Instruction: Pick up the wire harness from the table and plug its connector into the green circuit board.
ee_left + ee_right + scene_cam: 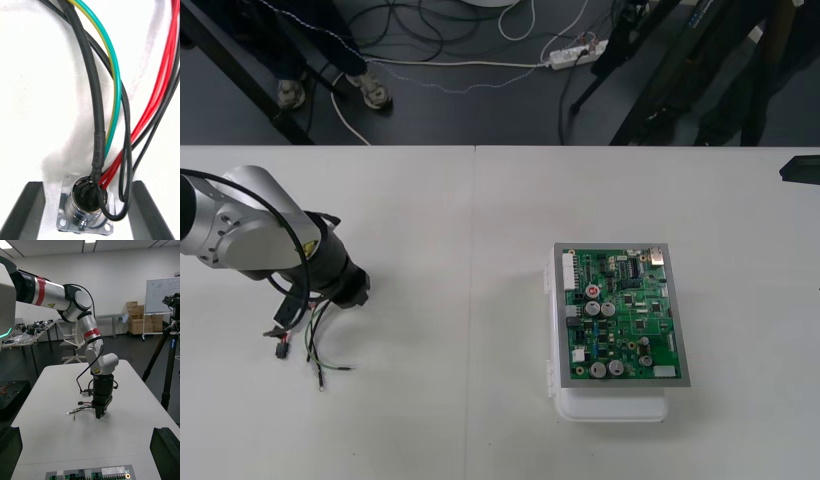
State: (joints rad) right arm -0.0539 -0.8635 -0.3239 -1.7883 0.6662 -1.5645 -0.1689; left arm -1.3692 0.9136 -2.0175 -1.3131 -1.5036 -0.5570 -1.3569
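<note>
My left gripper (352, 290) is down on the table (480, 220), in the left middle of the front view. Its two black fingers (33, 210) are open. They stand one on each side of the round metal socket (83, 208), and a little bit of table shows between each finger and the socket's flat rim, so I am not holding it. The socket lies on the table. Red wires (161, 82), a green wire (112, 75) and a thick black wire (92, 93) come out of it. The rest of the wire harness (308, 338) lies spread on the table just below my gripper, in the lower left. The green circuit board (625, 315) sits on its white base (610, 408) in the lower right, well apart from the harness. My right gripper (800, 170) waits at the right edge, with its fingers (9, 450) wide open and holding nothing.
</note>
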